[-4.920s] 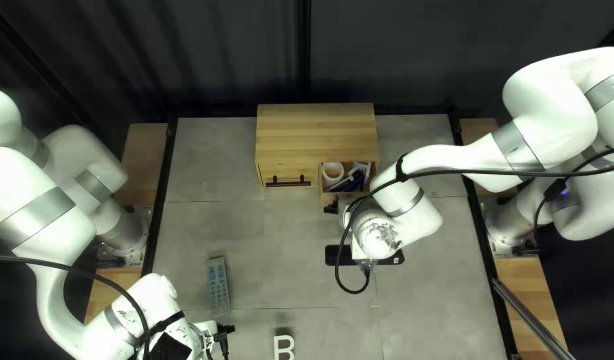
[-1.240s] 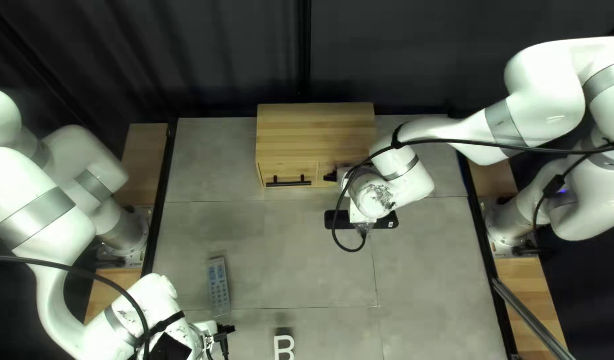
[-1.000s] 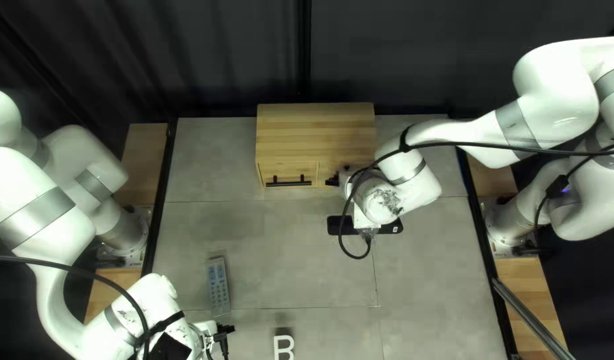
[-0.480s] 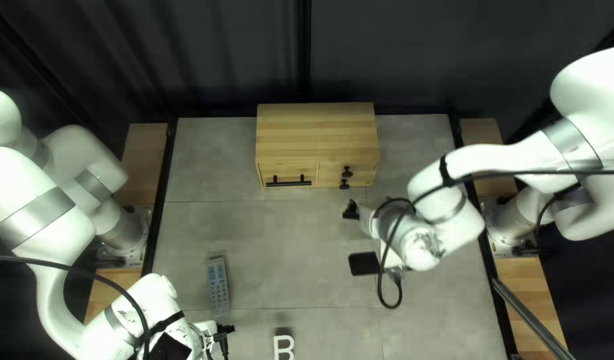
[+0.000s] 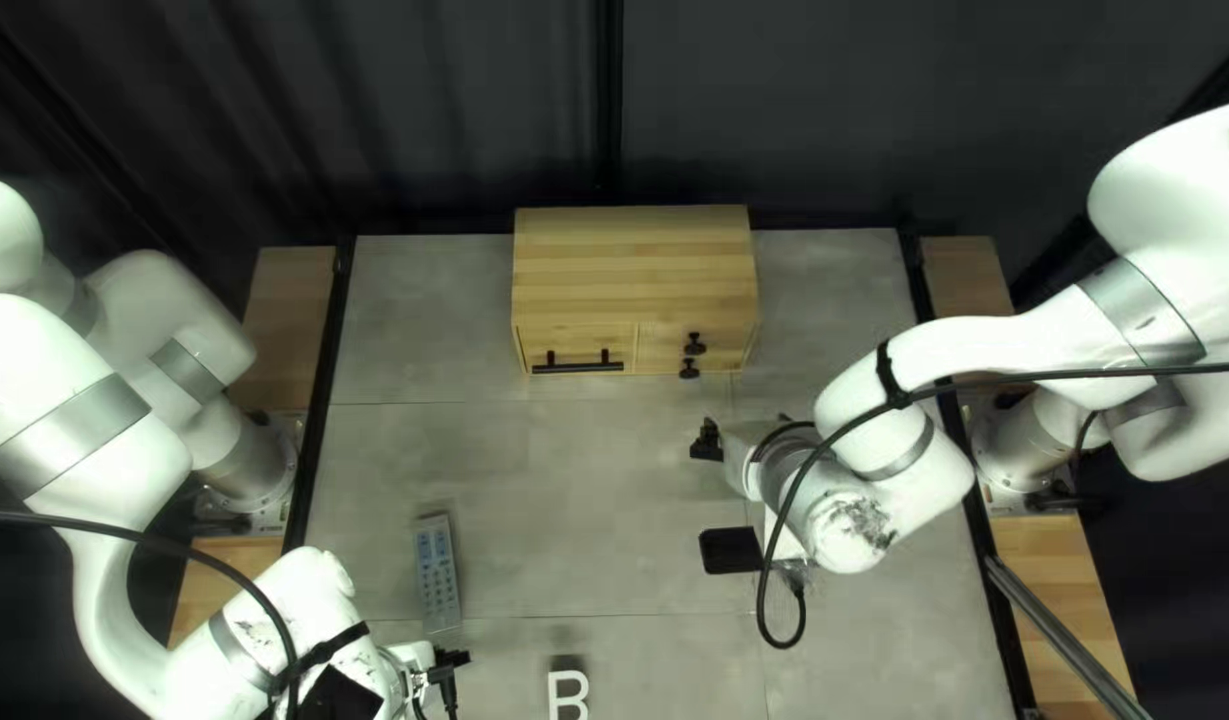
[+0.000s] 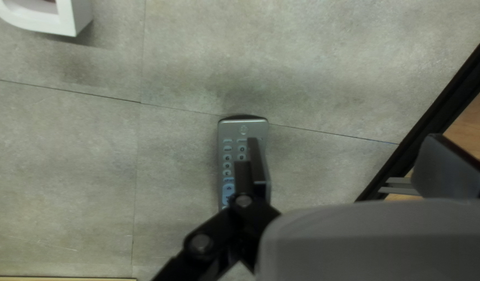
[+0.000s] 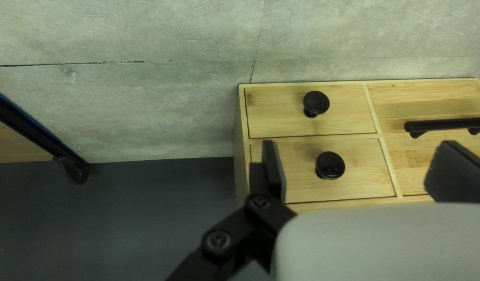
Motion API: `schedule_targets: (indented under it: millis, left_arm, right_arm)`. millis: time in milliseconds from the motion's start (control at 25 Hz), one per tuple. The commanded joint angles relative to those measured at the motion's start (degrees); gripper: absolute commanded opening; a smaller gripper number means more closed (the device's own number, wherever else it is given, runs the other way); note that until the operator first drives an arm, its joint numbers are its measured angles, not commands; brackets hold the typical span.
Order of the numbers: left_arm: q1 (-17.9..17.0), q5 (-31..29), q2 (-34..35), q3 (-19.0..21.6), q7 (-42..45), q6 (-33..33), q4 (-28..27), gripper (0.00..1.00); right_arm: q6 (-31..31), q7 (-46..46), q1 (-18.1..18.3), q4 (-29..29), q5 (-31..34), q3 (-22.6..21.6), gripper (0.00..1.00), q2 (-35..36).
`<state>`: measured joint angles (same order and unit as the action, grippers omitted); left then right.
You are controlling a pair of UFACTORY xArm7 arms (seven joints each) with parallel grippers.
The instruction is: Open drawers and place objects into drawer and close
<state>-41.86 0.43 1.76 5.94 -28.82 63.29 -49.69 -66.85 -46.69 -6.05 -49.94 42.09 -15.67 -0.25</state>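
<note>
Lying on the bench (image 5: pixel 508 494), at left: 1 gray remote control (image 5: pixel 438 574). Left tool (image 5: pixel 450 658) near it, 2 fingers spread; 1 finger overlaps the remote in the left wrist view. Next, 1 white letter B (image 5: pixel 568 694). Beyond, wooden cabinet (image 5: pixel 634 267), 3 drawers closed: bar handle (image 5: pixel 577 367) left, 2 round knobs (image 5: pixel 694 344) right. Right tool (image 5: pixel 706 440) before the knobs, apart, fingers spread. Flat black rectangular item (image 5: pixel 730 550) beside right arm (image 5: pixel 894 434), partly hidden.

Arms (image 5: pixel 94 494) glossy white, rounded, grey joint bands (image 5: pixel 1141 310). Black cables (image 5: pixel 1041 375) strapped outside. Black finger links (image 6: pixel 225 222), round grey screws (image 6: pixel 201 243).
</note>
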Motion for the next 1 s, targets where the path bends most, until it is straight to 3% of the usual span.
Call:
schedule_targets:
  millis: [40,840,1000]
  left_arm:
    - [0.0,0.0,0.0,0.0,0.0,0.0,0.0,1.0]
    - [0.0,0.0,0.0,0.0,0.0,0.0,0.0,1.0]
    - [0.0,0.0,0.0,0.0,0.0,0.0,0.0,1.0]
  right_arm:
    - [0.0,0.0,0.0,0.0,0.0,0.0,1.0,0.0]
    - [0.0,0.0,0.0,0.0,0.0,0.0,1.0,0.0]
    - [-1.6,4.0,-2.3,-1.4,6.2,-1.9,1.0,4.0]
